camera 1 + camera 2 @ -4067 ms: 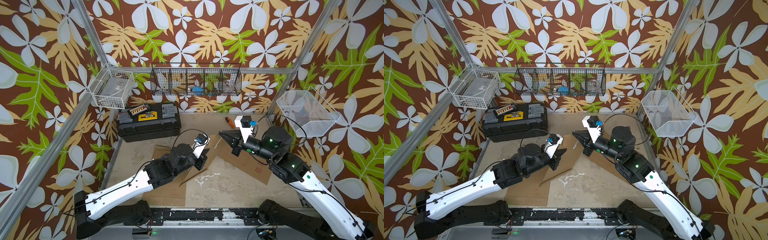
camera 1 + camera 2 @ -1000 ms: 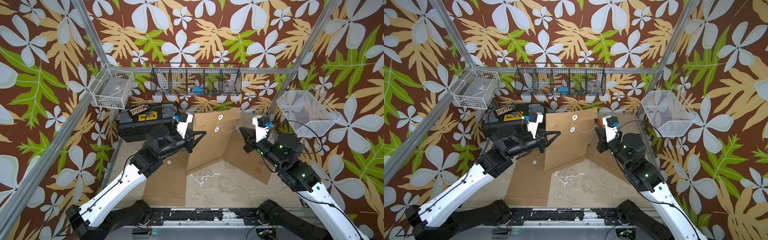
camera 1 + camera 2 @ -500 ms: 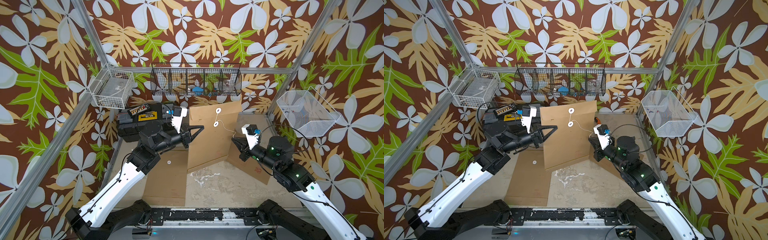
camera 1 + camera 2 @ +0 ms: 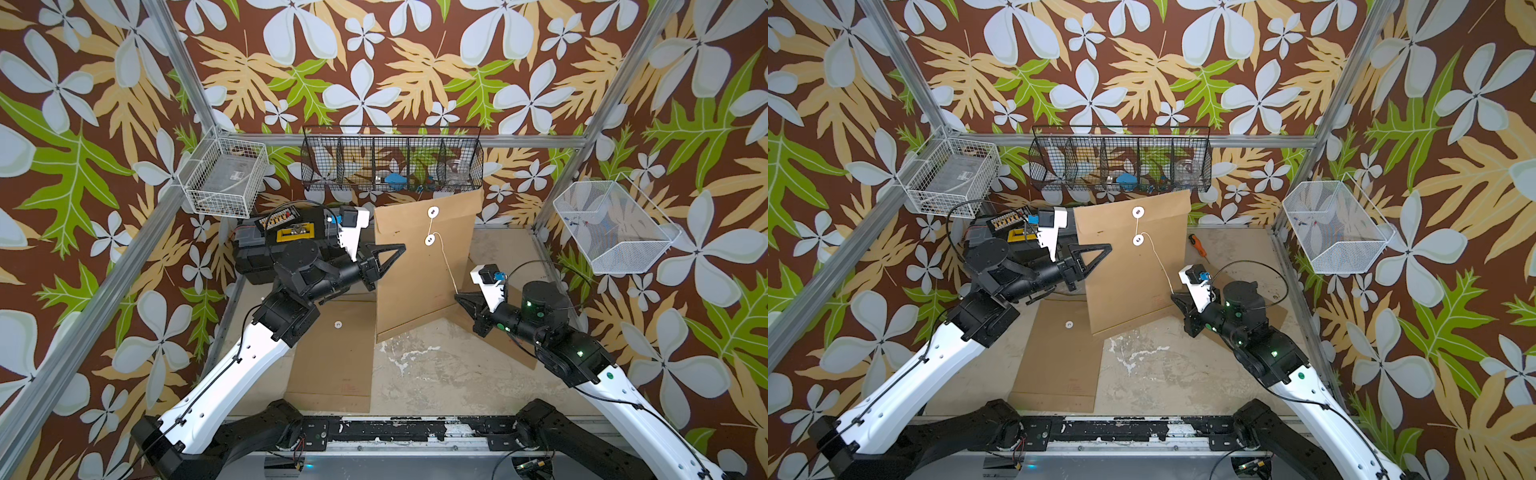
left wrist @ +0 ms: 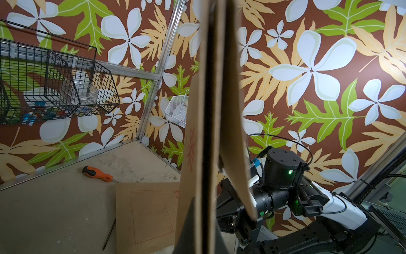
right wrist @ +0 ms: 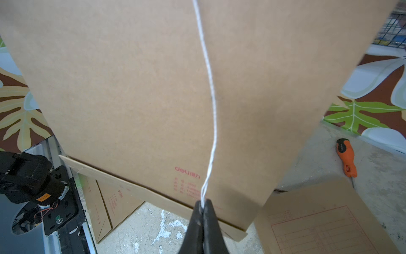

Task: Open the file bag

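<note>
Concrete tabletop (image 4: 424,374), floral walls close around you. Your right gripper (image 6: 203,205) is clenched on the white string (image 6: 211,99), just off the right edge of the file bag (image 4: 415,270). Your left gripper (image 4: 397,250) clamps the bag's left edge and holds it upright mid-table. Flat envelopes (image 4: 332,357) lie on either side of the bag. You have bare table in front of it and a screwdriver (image 4: 1198,246) behind it.
</note>
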`<action>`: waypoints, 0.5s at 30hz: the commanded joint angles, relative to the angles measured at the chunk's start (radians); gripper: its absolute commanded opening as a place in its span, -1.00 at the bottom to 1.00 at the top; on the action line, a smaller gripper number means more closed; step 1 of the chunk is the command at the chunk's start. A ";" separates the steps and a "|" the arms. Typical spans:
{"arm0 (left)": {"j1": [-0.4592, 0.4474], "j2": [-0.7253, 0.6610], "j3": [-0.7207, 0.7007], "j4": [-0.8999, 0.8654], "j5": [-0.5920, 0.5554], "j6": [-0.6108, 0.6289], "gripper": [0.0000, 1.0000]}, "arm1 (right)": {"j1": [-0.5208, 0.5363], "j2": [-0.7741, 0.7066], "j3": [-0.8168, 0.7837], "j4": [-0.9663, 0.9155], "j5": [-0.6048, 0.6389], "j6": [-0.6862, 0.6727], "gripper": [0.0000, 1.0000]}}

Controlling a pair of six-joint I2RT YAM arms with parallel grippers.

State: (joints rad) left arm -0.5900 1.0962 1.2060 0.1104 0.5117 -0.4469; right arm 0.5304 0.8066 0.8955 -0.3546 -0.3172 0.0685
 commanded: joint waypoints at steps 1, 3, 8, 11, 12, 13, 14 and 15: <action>0.002 -0.008 0.001 0.070 -0.011 -0.010 -1.00 | 0.000 0.002 -0.017 0.006 -0.029 -0.002 -1.00; 0.004 -0.014 -0.002 0.075 -0.022 -0.008 -1.00 | 0.000 0.009 -0.028 0.009 -0.037 -0.002 -1.00; 0.006 -0.015 -0.012 0.093 -0.031 -0.022 -1.00 | 0.000 0.040 -0.043 0.014 -0.066 -0.003 -1.00; 0.006 -0.022 -0.023 0.104 -0.032 -0.032 -1.00 | 0.000 0.041 -0.052 0.022 -0.075 0.001 -1.00; 0.006 -0.024 -0.025 0.104 -0.036 -0.031 -1.00 | 0.000 0.040 -0.055 0.024 -0.077 0.002 -1.00; 0.006 -0.024 -0.027 0.105 -0.038 -0.030 -1.00 | 0.000 0.042 -0.059 0.026 -0.080 0.003 -1.00; 0.006 -0.024 -0.029 0.105 -0.040 -0.029 -1.00 | 0.000 0.042 -0.063 0.029 -0.083 0.002 -1.00; 0.006 -0.024 -0.031 0.105 -0.040 -0.028 -1.00 | 0.000 0.044 -0.065 0.031 -0.085 0.001 -1.00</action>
State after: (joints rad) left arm -0.5873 1.0767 1.1770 0.1551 0.4789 -0.4690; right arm 0.5304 0.8478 0.8337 -0.3477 -0.3843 0.0715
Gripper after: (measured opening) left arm 0.061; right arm 0.047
